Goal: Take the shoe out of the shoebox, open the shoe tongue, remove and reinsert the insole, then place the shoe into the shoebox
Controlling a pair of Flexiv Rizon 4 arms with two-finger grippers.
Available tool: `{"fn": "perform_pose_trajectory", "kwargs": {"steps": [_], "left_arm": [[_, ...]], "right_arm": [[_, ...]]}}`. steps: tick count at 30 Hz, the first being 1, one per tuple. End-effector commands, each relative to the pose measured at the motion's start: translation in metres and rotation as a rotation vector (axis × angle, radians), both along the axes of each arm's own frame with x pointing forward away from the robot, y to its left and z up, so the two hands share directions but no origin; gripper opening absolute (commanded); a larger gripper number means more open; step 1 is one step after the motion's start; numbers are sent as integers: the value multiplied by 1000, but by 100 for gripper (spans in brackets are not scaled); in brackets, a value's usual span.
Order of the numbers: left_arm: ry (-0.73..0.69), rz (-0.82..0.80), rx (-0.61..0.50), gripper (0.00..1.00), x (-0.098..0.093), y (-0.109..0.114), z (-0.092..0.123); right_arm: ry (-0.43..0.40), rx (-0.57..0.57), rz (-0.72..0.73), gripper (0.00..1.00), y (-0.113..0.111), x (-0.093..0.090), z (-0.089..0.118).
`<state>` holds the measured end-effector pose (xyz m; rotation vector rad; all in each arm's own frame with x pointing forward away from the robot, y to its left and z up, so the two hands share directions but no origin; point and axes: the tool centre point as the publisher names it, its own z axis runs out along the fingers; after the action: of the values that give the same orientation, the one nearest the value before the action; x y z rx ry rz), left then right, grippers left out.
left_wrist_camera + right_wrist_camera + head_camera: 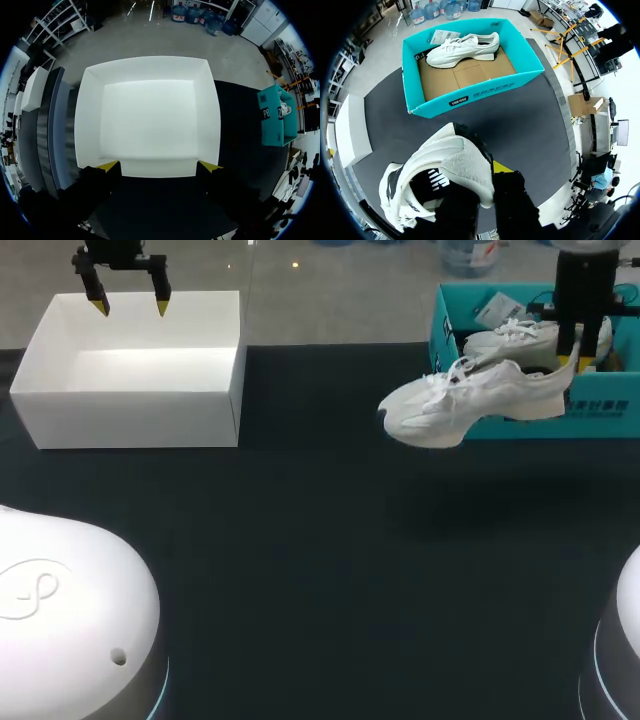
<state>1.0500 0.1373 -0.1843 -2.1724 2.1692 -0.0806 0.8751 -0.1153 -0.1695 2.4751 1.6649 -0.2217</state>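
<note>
A white sneaker [455, 405] hangs above the dark table in front of the teal shoebox [441, 328], toe pointing left. My right gripper [570, 358] is shut on its heel collar. In the right wrist view the held sneaker [440, 170] fills the space below my gripper [489, 175], one finger inside the heel and one outside. A second white sneaker [462, 47] lies inside the teal shoebox [475, 92] along its far wall. My left gripper [130, 308] stands open over the far edge of a white box [130, 390], with nothing between its fingers.
The white box [150, 120] lies ahead of my left gripper [160, 167] with nothing in it. A paper tag [445, 35] rests in the teal shoebox's far corner. Dark table [320, 570] stretches between the two boxes.
</note>
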Motion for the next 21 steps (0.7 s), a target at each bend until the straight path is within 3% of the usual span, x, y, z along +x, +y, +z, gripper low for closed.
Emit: {"fn": "perform_pose_trajectory", "kwargs": {"steps": [1, 13, 21], "left_arm": [[0, 0, 0, 100, 0, 1, 0], [0, 0, 0, 100, 0, 1, 0], [0, 0, 0, 100, 0, 1, 0]], "right_arm": [[-13, -33, 13, 0, 33, -29, -10], [-26, -52, 49, 0, 107, -112, -30], [-21, -32, 47, 0, 136, -145, -60]]}}
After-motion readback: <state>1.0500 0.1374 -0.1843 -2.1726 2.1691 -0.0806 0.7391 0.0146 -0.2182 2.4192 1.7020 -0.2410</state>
